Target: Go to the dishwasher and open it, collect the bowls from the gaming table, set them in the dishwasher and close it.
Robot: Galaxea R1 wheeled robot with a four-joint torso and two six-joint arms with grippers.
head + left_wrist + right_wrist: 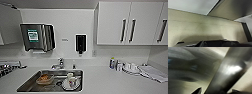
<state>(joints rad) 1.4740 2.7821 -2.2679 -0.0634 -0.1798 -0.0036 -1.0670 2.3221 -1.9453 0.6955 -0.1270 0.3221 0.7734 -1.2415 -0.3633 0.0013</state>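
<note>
Gripper state on the right arm cannot be confirmed from my station: in the right wrist view two dark fingertips (197, 91) show at the frame edge, well apart, with nothing visibly between them, so I judge the right gripper (216, 91) open and empty, but the blur makes that a cautious reading. Close in front of it runs a broad dark metal surface (226, 75) with a bright glare patch, possibly the steel front of the dishwasher or its handle; I cannot tell which, nor whether there is contact. For the left arm I see dark robot parts against a speckled pale floor (199, 28); whether that gripper is open or closed I cannot tell. Moving outward, the head view looks over a counter (105, 80) with a steel sink (27, 83) holding a container of brownish food (45, 78) and cups on a plate (71, 81), a tap (60, 63) behind, a paper towel dispenser (37, 36) and a soap dispenser (81, 43) on the wall, white cupboards (130, 23) above, and bottles and cups (120, 65) to the right. The dishwasher itself lies below the head camera's field, presumably under the counter. Risks: working by wrist view alone, the fingers could slip off or miss the handle; a blind pull could swing the door into the base or arm.
</note>
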